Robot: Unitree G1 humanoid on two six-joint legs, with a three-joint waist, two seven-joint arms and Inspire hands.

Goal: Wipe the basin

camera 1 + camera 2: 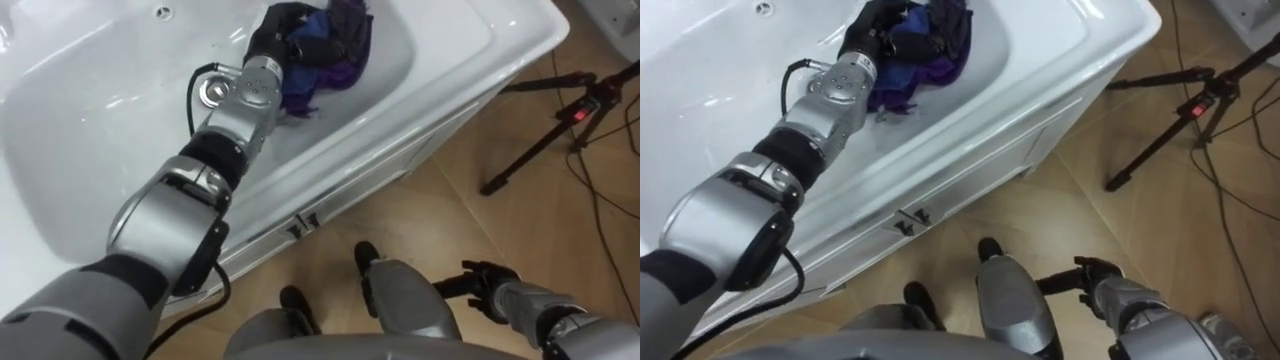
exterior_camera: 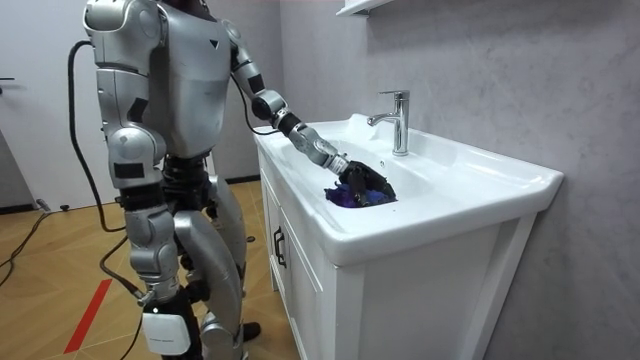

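Here, cloth [image 1: 336, 42] in left hand [image 1: 271, 38]; inside basin [image 1: 100, 95].

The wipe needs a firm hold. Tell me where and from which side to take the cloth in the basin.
Probably grip the cloth at its bunched top, from above on the robot's left, as the left hand does: it lies crumpled in a heap on the basin floor.
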